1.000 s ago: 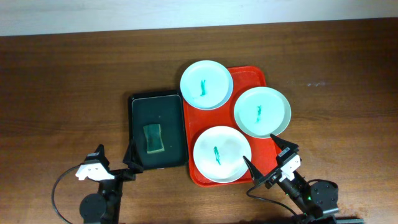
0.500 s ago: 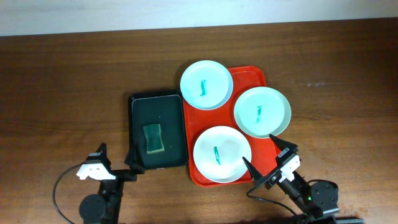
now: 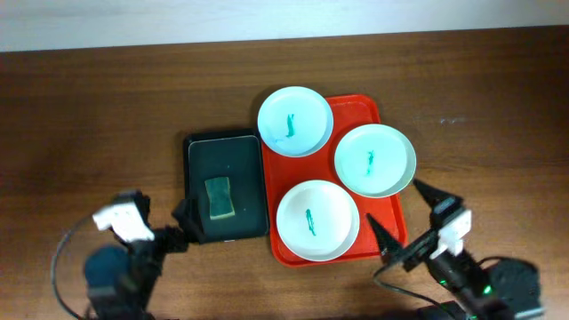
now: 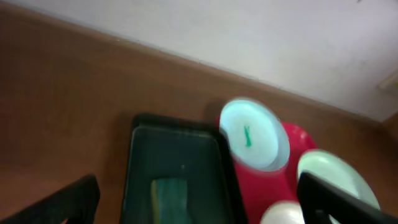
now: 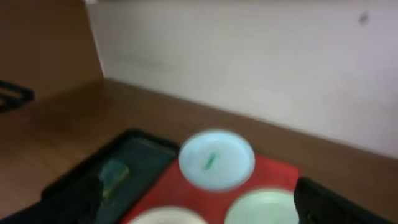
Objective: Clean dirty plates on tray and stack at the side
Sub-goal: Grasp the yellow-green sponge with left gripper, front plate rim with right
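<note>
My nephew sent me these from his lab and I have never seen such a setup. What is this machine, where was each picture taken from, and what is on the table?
These are two robot arms at a wooden table. One picture looks straight down from above. The other two, blurry, come from cameras on the wrists, so the left fingers and right fingers show at the bottom corners; both pairs stand open, holding nothing. On the table a red tray holds three white plates, each with a green smear. Beside it a smaller black tray holds a green sponge.
</note>
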`<move>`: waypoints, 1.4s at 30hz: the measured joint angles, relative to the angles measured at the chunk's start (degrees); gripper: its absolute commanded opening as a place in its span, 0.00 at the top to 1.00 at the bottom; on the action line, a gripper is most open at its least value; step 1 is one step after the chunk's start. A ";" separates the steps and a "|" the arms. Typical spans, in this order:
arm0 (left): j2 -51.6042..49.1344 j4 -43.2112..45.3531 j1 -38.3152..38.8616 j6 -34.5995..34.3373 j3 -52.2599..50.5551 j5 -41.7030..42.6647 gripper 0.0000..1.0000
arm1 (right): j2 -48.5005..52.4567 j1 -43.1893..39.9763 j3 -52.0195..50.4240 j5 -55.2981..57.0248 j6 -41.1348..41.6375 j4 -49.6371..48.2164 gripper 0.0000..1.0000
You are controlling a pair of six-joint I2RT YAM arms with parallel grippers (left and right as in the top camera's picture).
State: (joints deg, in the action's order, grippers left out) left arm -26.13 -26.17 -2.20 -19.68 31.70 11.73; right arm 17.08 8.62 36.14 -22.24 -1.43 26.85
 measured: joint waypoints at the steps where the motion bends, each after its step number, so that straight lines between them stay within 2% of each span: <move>1: -4.42 -5.57 0.00 0.22 4.90 0.07 0.01 | 4.04 0.00 4.92 0.98 0.13 4.81 0.02; 5: -23.82 -22.93 0.00 1.68 26.01 0.11 0.01 | 20.22 0.00 22.45 3.72 0.20 19.74 0.02; 8: -34.40 -30.69 0.00 3.30 37.79 0.11 0.01 | 30.29 0.00 31.93 4.46 0.15 26.14 0.02; 11: -41.72 -33.44 0.00 4.15 44.24 0.74 0.01 | 37.86 0.00 36.94 3.45 0.20 29.44 0.02; 12: -43.10 -34.05 0.00 4.31 45.03 1.25 0.01 | 39.39 0.00 37.55 2.40 0.17 30.62 0.02; 16: -48.76 -37.27 0.39 5.16 45.62 4.48 0.20 | 45.53 0.00 37.81 -2.93 0.35 33.59 0.02; 18: -51.71 -39.45 1.70 7.37 45.66 5.03 0.23 | 47.98 0.00 37.92 -3.78 1.84 36.83 0.12; 19: -53.29 -40.28 2.95 8.28 45.66 5.03 0.28 | 49.13 0.00 37.90 -3.76 3.15 38.88 0.18; 22: -58.45 -39.67 7.87 10.12 45.22 2.51 0.44 | 51.41 0.00 37.31 -3.21 6.78 42.93 0.27; 25: -63.76 -36.46 11.93 10.29 43.60 -1.77 0.47 | 52.48 0.00 32.68 -3.10 10.58 43.21 0.35; 29: -72.32 -32.30 13.75 7.06 41.97 -5.95 0.55 | 52.94 0.00 24.63 -2.69 14.25 41.40 0.38; 33: -82.09 -28.30 13.75 5.14 41.66 -6.45 0.68 | 53.05 0.00 19.15 -2.69 15.91 38.88 0.38; 34: -83.41 -27.78 13.75 4.85 41.66 -6.45 0.78 | 53.05 0.00 18.88 -2.67 16.15 38.66 0.38; 35: -85.24 -26.95 13.75 4.59 41.66 -6.43 1.00 | 53.05 0.00 18.73 -2.64 16.33 38.18 0.38; 40: -86.93 -26.12 13.44 4.00 41.79 -7.13 1.00 | 53.05 0.00 18.73 -2.05 16.50 36.33 0.38; 41: -86.97 -26.51 13.44 4.00 42.03 -7.13 0.97 | 53.05 0.00 18.73 -2.03 16.50 36.15 0.38; 42: -87.03 -26.93 13.44 4.00 42.29 -7.10 0.87 | 53.05 0.00 18.73 -2.03 16.50 36.09 0.38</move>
State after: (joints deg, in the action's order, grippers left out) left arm -113.16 -53.10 11.25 -15.68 74.00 4.62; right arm 70.13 8.62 54.87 -24.27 15.07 62.94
